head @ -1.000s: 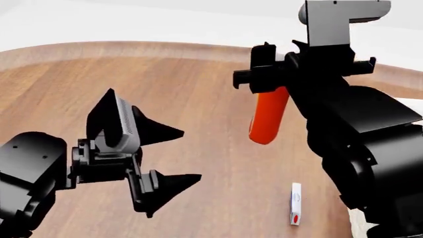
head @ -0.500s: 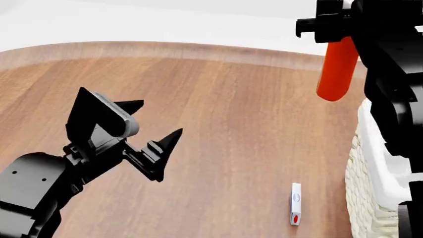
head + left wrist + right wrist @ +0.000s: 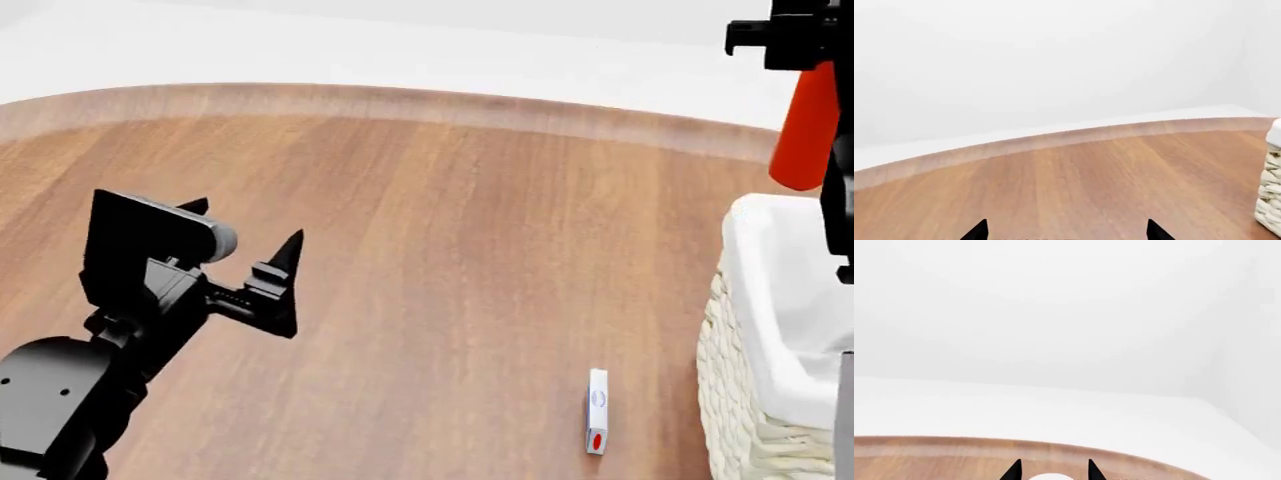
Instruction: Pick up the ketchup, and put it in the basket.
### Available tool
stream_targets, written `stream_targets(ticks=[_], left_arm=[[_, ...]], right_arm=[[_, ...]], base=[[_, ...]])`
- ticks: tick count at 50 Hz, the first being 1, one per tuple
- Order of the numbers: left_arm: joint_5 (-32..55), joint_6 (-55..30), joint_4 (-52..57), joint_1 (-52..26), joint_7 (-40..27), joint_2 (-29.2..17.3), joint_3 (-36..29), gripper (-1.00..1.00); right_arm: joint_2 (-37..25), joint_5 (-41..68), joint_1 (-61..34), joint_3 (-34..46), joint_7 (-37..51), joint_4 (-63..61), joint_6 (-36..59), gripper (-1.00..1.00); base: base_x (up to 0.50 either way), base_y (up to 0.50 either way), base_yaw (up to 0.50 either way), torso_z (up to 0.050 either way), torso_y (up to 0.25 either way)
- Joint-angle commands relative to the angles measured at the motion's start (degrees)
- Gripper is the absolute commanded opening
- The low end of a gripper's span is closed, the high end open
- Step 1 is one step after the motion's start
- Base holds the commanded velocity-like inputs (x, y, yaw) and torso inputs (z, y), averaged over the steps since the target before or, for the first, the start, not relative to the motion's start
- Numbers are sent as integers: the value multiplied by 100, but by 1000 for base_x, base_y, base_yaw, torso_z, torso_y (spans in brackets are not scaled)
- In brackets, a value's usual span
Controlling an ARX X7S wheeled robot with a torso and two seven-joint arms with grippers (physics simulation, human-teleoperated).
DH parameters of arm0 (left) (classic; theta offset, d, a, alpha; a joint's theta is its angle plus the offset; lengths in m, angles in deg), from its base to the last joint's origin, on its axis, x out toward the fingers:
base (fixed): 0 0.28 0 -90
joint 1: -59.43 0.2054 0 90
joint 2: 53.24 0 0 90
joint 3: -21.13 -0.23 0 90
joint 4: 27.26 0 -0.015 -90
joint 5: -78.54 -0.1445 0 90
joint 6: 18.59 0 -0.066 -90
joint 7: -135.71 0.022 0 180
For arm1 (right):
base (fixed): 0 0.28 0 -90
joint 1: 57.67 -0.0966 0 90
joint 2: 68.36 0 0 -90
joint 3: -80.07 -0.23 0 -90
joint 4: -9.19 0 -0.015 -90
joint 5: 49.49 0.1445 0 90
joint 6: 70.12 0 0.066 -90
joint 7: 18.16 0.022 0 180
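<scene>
In the head view the right gripper (image 3: pixel 801 45) sits at the top right corner, clamped around the upper end of the ketchup (image 3: pixel 809 125), which hangs tilted in the air above the far end of the basket (image 3: pixel 747 300). This looks like the carrying step, with the bottle nearly over its target; the next move probably calls for bringing it squarely over the white cloth lining and lowering it before letting go. The left gripper (image 3: pixel 247 270) hovers with its jaws spread and empty over the wooden table (image 3: pixel 467 250), well apart from a small white box (image 3: pixel 597 412) lying near the basket. The left wrist view adds only two black fingertips (image 3: pixel 977 231) set wide apart, the table edge and a corner of the basket (image 3: pixel 1271 200). The right wrist view shows two fingertips (image 3: pixel 1013 472) close together around something white, likely the cap; neither the bottle's red body nor the basket appears there.
</scene>
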Motion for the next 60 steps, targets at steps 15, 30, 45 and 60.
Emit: stream_targets(ticks=[15,30,45,60], left_arm=[[293,-410,1036,587,-136,-72,276,100],[396,-425,1214,768,-106,-159,271,100],[531,-489,1433,880,18,-271,225,100],[583,-447,1512,1017,22,-324,197,100]], right_arm=[[77,-1119,150,-695,-235,1183,-1094,-100],[83,-1538,543,-1528,-237,1186,-1156,-100],[73,-1990,938,-2129,-251,1187,-1429,-100],[53,-2181,1167,-2468,-213,1187,-1522,-100]], base=[[0,0,0,0,1],[0,0,0,1,0],[0,0,0,0,1],[0,0,0,0,0]])
